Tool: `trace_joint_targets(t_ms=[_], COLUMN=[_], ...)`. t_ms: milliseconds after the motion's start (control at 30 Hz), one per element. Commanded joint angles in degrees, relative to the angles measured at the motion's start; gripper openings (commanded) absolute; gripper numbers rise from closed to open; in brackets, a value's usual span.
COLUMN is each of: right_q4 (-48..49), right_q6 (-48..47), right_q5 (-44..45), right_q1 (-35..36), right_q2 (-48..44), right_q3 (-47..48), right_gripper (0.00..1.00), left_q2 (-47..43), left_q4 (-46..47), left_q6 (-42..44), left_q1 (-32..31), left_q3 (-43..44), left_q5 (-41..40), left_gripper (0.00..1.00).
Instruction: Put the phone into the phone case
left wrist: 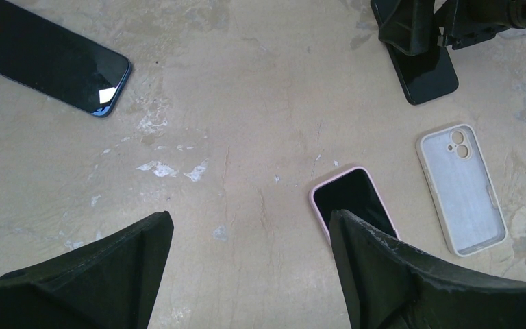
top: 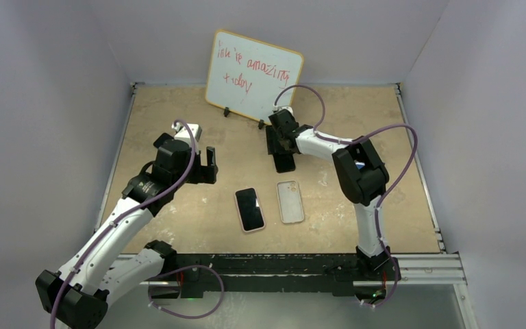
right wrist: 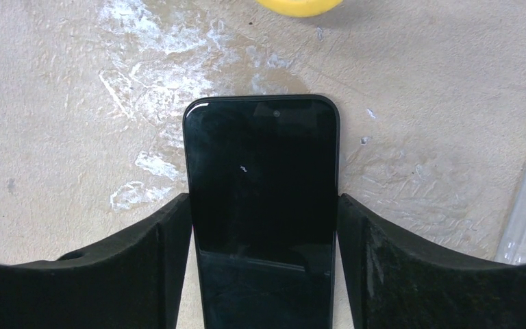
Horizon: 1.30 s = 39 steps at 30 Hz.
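Note:
A bare black phone lies flat on the tan table, screen up, in front of the whiteboard. My right gripper straddles it, and both fingertips press against its long edges. An empty pale phone case lies open side up nearer the arms, just in front of that phone. My left gripper hovers open over bare table at the left, holding nothing.
A phone in a pink case lies left of the empty case. A dark blue phone lies at the far left in the left wrist view. The whiteboard leans at the back. Walls enclose the table.

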Motion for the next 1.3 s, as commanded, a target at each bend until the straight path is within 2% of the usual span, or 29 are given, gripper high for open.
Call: trace_joint_targets(t_ms=[0,167,467,833,1267], right_q4=[-2.7,-2.8,-2.7,-6.5,-8.2], right_q6=[-0.6,-0.4,0.4,0.4,4.2], right_q5=[0.9,0.5,0.4,0.0,2.7], right_q1=[0.3,-0.3,-3.5,-4.0,-3.9], right_q2=[0.3,-3.3,-10.6,-23.4,-29.9], right_q3=[-1.4,-4.1,-12.7,-21.2,-23.8], right_gripper=[0.64,0.53,0.43,0.38,0.35], left_q2=[0.3,0.4,0.6,0.9,1.4], left_q4=[2.0,2.1,2.1,2.3,2.5], left_q6=[1.0,1.0,0.3,-0.7,-1.6], left_q1=[0.0,0.0,0.0,0.1,0.0], left_q3=[-0.3,-0.2,-0.6,-0.8,-0.8], left_q5=[-0.4,-0.4,0.0,2.2,4.9], left_gripper=[0.88,0.88,0.88,0.88,0.87])
